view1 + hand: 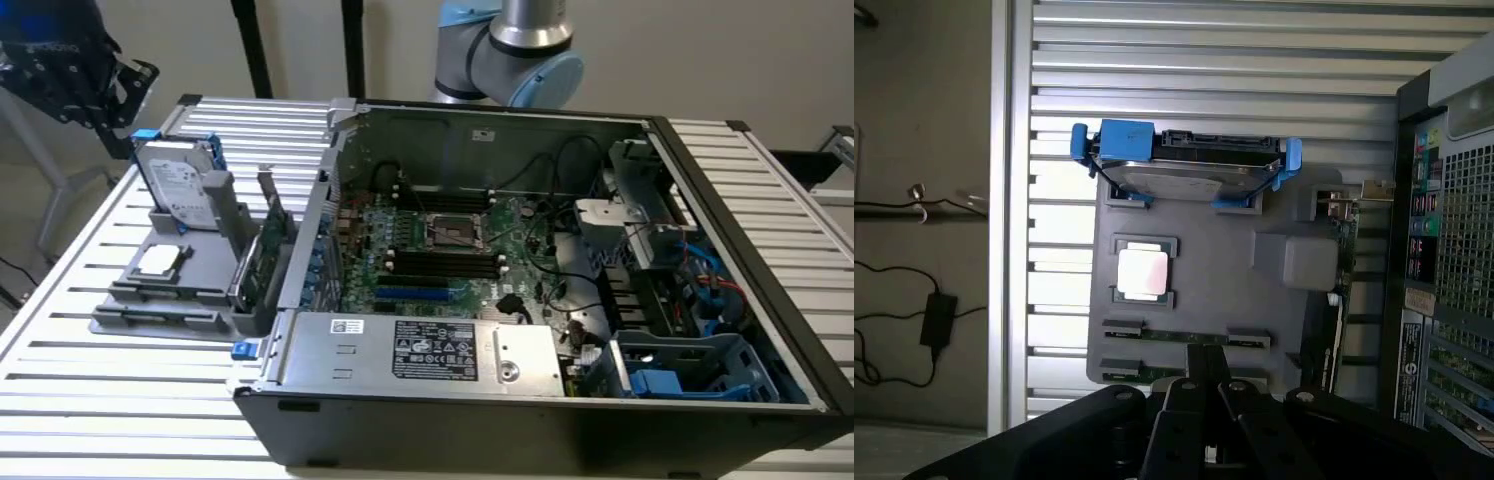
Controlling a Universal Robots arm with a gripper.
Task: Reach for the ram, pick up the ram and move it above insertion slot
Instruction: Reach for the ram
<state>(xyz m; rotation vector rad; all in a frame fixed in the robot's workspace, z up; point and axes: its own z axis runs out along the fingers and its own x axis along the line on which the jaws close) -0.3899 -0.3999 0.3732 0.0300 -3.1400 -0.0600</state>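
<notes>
Here | gripper (1206, 352) jaws together, holding nothing | ram (1184, 337) edge-up in grey fixture tray (1214, 260), beneath jaw tips | likely light, stiff, fragile: pinch flat faces mid-length

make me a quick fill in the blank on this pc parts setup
1. The hard drive sits in a ___ caddy.
2. The ram rests in the ___ tray near the processor.
3. The tray sits beside the computer case, on the exterior view's ___.
Missing words: blue; grey; left
</notes>
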